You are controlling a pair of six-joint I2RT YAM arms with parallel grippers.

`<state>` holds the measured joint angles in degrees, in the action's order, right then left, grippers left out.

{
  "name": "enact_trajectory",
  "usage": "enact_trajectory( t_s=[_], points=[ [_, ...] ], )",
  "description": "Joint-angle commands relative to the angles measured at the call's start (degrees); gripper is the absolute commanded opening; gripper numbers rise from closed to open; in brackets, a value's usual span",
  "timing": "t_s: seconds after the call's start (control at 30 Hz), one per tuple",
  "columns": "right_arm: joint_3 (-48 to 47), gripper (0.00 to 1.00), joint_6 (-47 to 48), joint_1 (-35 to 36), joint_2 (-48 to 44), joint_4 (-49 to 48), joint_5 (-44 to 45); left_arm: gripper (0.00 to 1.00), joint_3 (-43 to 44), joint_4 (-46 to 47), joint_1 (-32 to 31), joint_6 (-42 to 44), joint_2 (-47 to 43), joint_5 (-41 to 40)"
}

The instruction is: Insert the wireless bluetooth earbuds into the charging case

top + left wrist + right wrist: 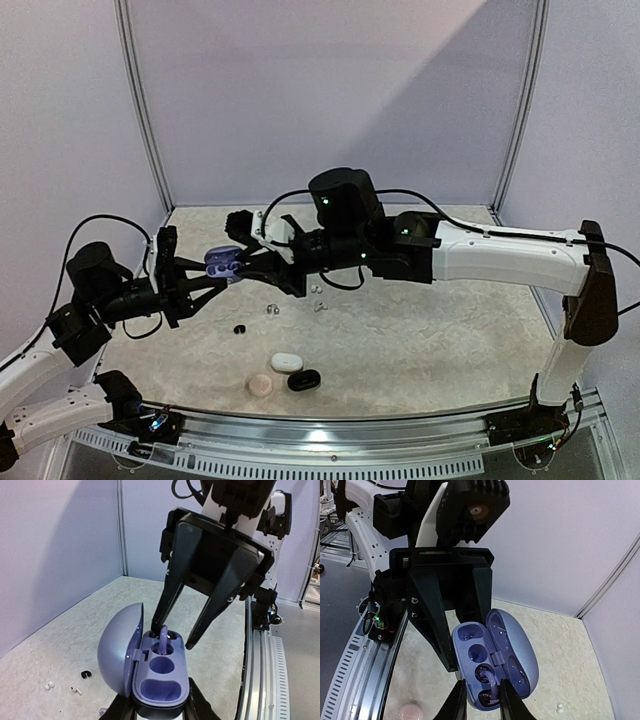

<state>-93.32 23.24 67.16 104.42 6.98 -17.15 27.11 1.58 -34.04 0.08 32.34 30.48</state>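
Note:
My left gripper is shut on an open purple-blue charging case, held above the table with its lid swung to the side. One purple hooked earbud sits in the far pocket of the case; the near pockets hold nothing. My right gripper hangs over that earbud, jaws a little apart with a finger on each side of it. Small white earbuds and a black one lie loose on the table below.
Three shut cases lie near the front edge: white, black and pink. More loose buds lie under the held case. Metal rail runs along the table's front; walls enclose the back and sides.

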Motion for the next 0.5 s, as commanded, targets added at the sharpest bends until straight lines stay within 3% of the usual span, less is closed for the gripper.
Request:
enact_trajectory(
  t_s=[0.0,0.3,0.47],
  points=[
    [-0.55,0.25,-2.43,-0.69,-1.54,-0.94,-2.42,0.0,-1.02,2.99,1.18,-2.96,-1.25,-2.02],
    [-2.14,0.3,-4.92,-1.78,-3.99,-3.23,-5.32,0.0,-2.59,2.29,2.76,-5.48,-2.49,-4.44],
    [-4.41,0.31,-15.18,-6.13,-2.16,-3.54,-1.14,0.0,-2.89,1.18,4.74,-7.41,-3.42,-9.56]
  ],
)
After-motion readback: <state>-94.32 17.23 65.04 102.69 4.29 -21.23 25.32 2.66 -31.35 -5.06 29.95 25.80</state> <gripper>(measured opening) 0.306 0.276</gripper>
